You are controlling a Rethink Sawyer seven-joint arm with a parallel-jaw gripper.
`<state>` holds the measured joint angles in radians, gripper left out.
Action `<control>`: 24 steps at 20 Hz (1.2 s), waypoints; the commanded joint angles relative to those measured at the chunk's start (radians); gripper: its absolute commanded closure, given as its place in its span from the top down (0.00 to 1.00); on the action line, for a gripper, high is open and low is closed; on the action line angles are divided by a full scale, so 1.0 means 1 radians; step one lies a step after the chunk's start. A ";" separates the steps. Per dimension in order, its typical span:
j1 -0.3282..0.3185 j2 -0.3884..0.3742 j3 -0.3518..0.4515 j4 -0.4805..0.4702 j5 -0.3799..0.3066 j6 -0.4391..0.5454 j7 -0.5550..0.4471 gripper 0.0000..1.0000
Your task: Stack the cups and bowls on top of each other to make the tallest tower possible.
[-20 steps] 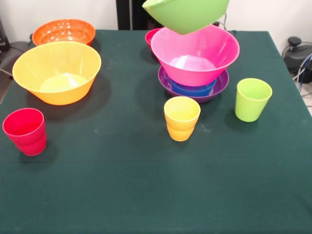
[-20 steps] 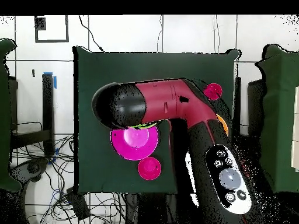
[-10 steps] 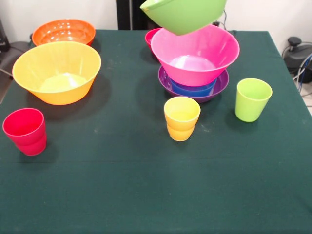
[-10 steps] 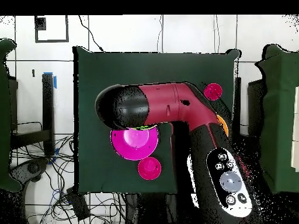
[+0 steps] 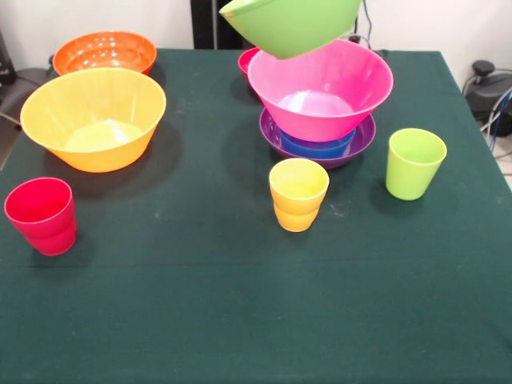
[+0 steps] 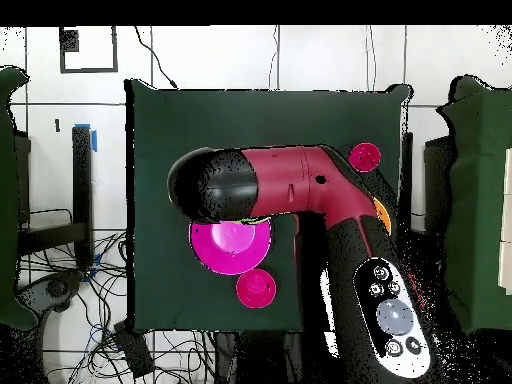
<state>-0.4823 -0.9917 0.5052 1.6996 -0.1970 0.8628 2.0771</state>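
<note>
Red cup [image 5: 41, 214]: stands alone near the left edge of the table, well apart from the pile.
Light orange bowl [image 5: 94, 117]: sits upright and empty, with the red-orange bowl [image 5: 104, 51] behind it.
Yellow cup [image 5: 298, 194]: stands just in front of the tower.
Tower [image 5: 318, 112]: purple bowl [image 5: 356, 146] lowest, blue bowl [image 5: 318, 146] nested in it, pink bowl [image 5: 321, 90] on top; a small red bowl [image 5: 247, 59] peeks out behind.
Green bowl [image 5: 290, 24]: hangs tilted in the air, above the pink bowl and offset toward its left rim (so the placing move seems to need a shift right, then a descent).
Green cup [image 5: 414, 163]: stands to the right of the tower, apart from it.
Gripper: above the front view's top edge and under the arm [image 6: 290, 183] overhead; it is closed on the green bowl.
</note>
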 commanded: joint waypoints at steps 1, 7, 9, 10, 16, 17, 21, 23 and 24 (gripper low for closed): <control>0.055 0.078 -0.069 0.086 -0.005 -0.110 0.154 0.00; 0.076 0.088 -0.090 0.103 0.008 -0.158 0.163 0.00; 0.081 0.085 -0.096 0.107 0.014 -0.162 0.162 0.00; 0.084 0.083 -0.100 0.108 0.017 -0.162 0.162 0.00; 0.102 0.088 -0.121 0.108 0.032 -0.175 0.156 0.00; 0.104 0.089 -0.124 0.110 0.034 -0.180 0.155 0.00; 0.111 0.091 -0.133 0.107 0.033 -0.184 0.151 0.00; 0.113 0.091 -0.135 0.108 0.036 -0.187 0.150 0.00; 0.114 0.090 -0.137 0.110 0.038 -0.187 0.151 0.00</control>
<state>-0.3998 -0.9445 0.4174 1.7360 -0.1813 0.7220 2.0773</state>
